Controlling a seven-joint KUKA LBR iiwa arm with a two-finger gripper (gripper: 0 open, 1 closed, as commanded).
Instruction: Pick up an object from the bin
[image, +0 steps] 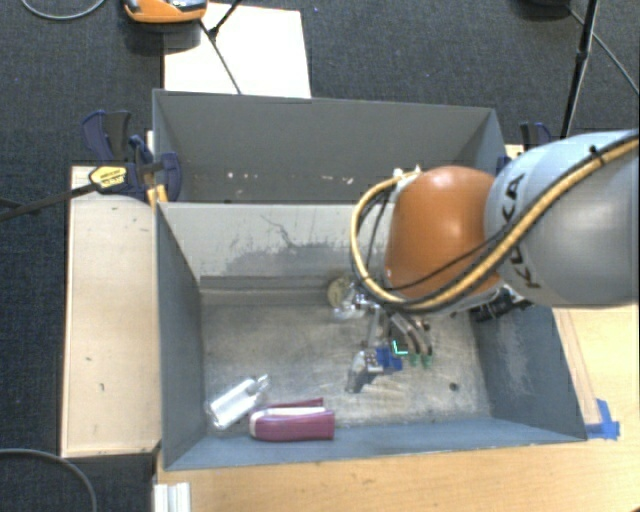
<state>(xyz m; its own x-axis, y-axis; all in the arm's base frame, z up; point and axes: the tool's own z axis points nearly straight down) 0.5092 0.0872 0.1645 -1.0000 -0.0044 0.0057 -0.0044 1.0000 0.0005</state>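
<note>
The things are carried by a grey metal bin (270, 330) with sloping walls and a flat, scuffed floor. Near the front left corner of the floor a small clear bottle (237, 398) is laid on its side, and just beside it, along the front wall, a maroon oblong thing (293, 422) is laid flat. A small shiny silver thing (343, 297) is seen by the back wall. Right of the middle a small blue piece (385, 362) is seen; whether it rests on the floor cannot be told.

The orange cover (440, 235) hides the upper part of the tool (364, 374)
</note>
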